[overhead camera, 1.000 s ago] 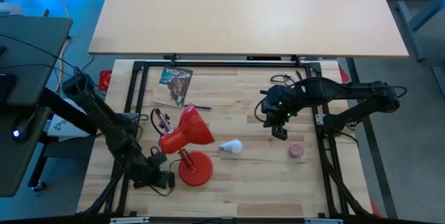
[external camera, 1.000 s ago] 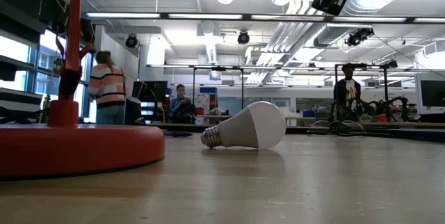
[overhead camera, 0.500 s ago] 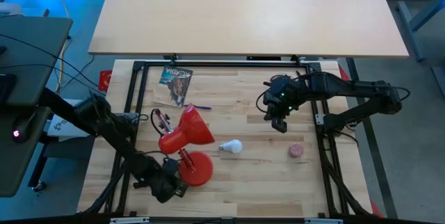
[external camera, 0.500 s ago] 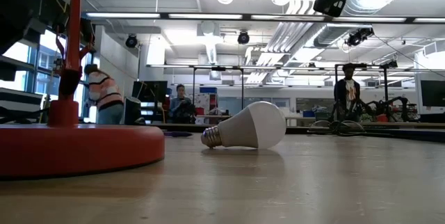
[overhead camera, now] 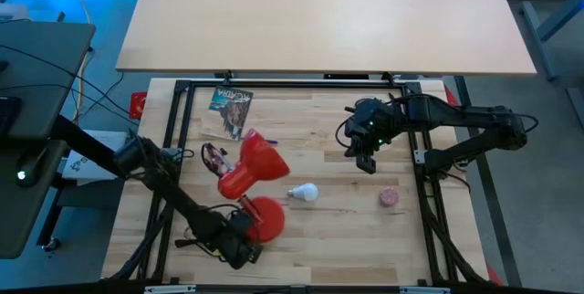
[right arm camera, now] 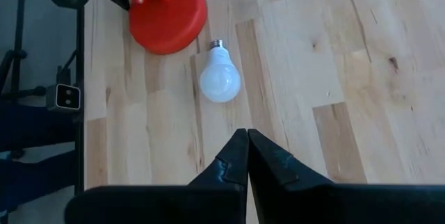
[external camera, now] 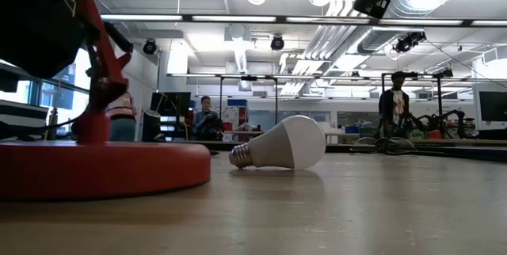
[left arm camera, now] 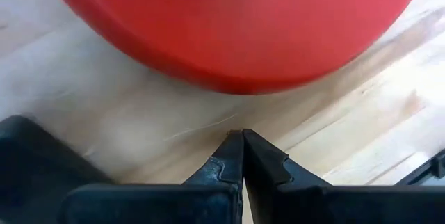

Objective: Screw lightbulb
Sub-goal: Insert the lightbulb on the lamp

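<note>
The lightbulb (overhead camera: 304, 193) is lying on its side at mid-frame beside the lamp (overhead camera: 251, 178), base pointing left, with the closed, empty right gripper (overhead camera: 367, 163) hovering nearer, up and right, while the left gripper (overhead camera: 248, 252), also closed, is sitting low.

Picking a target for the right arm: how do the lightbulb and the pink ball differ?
The lightbulb is white, pear-shaped and lies on its side by the red lamp; the pink ball is round and smaller, nearer the right tool. Both rest untouched on the table.
</note>
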Motion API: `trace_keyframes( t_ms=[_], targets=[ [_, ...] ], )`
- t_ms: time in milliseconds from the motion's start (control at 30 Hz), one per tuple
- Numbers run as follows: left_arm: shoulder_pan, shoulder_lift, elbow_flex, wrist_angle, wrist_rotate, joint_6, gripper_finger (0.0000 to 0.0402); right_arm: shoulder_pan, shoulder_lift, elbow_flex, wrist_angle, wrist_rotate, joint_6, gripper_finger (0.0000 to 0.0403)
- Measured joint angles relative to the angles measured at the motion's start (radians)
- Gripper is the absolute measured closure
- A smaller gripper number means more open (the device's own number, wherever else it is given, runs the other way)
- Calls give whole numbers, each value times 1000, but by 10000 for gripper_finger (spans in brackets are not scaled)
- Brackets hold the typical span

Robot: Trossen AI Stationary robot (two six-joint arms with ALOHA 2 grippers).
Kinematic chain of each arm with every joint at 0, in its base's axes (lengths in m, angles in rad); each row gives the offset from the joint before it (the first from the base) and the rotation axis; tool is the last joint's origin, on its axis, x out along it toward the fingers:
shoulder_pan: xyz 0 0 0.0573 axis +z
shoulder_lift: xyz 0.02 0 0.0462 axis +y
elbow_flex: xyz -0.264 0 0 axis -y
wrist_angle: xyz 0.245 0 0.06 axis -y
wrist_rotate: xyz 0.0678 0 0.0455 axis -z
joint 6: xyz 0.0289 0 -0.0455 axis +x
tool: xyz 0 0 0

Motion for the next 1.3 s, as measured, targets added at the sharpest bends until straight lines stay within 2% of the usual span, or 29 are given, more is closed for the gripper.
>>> trace_keyframes(
  t_ms=[467, 700, 967, 1100, 1167, 1300],
  targets=[
    [131, 1, 1, -6, -81, 53, 401, 0, -8, 0, -1, 11, -24, 403],
    [213, -6, 3, -50, -74, 174, 401, 0, -59, 1, -21, 29, -16, 403],
    [258, -35, -1, -119, -89, 210, 401, 0, -124, 1, -41, 64, 20, 403],
    [278, -37, -1, -41, -94, 260, 401, 1, -131, 1, -50, 56, 28, 403],
    [278, -40, 2, 4, -50, 302, 401, 1, -134, 1, -56, 40, 29, 403],
    [237, -43, 1, 30, -37, 338, 401, 1, -143, 1, -71, 39, 14, 403]
  ],
)
